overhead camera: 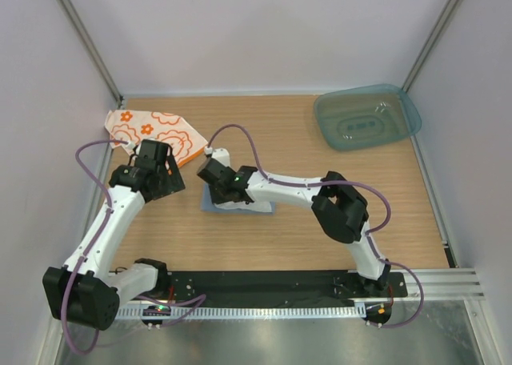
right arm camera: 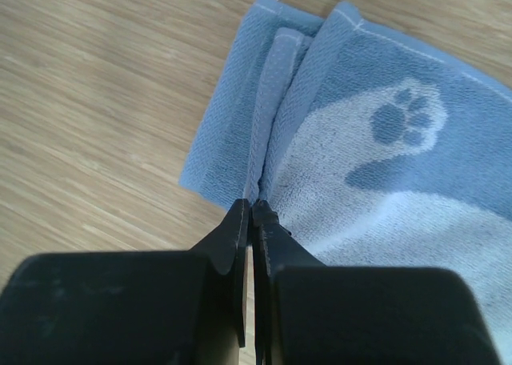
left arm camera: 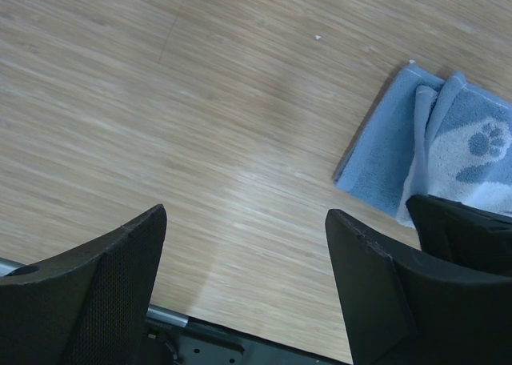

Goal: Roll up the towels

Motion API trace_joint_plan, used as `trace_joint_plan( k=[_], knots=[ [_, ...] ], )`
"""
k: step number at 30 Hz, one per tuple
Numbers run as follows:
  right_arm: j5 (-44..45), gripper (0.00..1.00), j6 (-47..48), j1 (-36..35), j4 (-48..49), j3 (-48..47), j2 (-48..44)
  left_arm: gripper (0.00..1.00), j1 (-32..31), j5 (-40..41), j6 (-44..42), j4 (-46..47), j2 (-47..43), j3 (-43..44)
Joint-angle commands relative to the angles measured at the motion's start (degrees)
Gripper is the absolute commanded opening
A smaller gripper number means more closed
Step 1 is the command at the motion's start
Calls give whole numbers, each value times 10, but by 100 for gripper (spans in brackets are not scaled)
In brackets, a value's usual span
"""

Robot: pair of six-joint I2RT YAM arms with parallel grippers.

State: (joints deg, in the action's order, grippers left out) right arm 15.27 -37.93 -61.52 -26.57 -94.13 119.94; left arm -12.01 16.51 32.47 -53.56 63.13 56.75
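Right wrist shows my right gripper [right arm camera: 252,213] pinched shut on a raised fold of the blue towel [right arm camera: 384,181], which lies mid-bench. I judge the roll is barely begun; next I must turn that fold over evenly. My left gripper [left arm camera: 246,217] hangs wide above bare wood. The orange towel [overhead camera: 156,129] lies unrolled at the far-left corner of the wood-grain bench [overhead camera: 296,141], white walls around.

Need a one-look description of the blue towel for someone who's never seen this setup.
On the wooden table, look near the middle, under the right gripper. The blue towel lies there folded, its edge pinched by that gripper. It is light blue with a paw print, unlike the orange-flowered towel in the far-left corner.
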Motion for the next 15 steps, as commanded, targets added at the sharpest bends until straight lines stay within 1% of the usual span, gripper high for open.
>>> trace_joint_plan(
  k=[1, 3, 4, 6, 7, 9, 10, 12, 13, 15],
  knots=[
    [12, 7, -15, -17, 64, 6, 13, 82, -3, 10, -3, 11, -8, -1],
    [-1, 16, -17, -19, 75, 10, 20, 82, -3, 12, -3, 9, -8, -1],
    [-4, 28, -16, -20, 79, 10, 27, 82, -3, 12, -4, 10, -8, -1],
    [-9, 34, -12, -22, 87, 7, 34, 82, -2, 14, -3, 9, -7, -1],
    [-10, 41, -12, -23, 90, 5, 35, 82, -3, 16, -3, 8, -7, -1],
    [-6, 47, -1, -23, 91, -3, 32, 82, -3, 19, -2, 7, -4, -1],
    [-2, 52, 3, -23, 87, -6, 25, 82, -3, 21, -2, 7, -5, 0],
    [6, 56, 16, -22, 80, -22, 16, 82, -3, 24, -1, 6, -3, 0],
    [15, 61, 20, -22, 71, -27, 11, 82, -3, 26, -1, 4, -3, 2],
    [20, 66, 29, -20, 64, -33, -13, 82, -2, 32, 1, 4, -4, 3]
  ],
)
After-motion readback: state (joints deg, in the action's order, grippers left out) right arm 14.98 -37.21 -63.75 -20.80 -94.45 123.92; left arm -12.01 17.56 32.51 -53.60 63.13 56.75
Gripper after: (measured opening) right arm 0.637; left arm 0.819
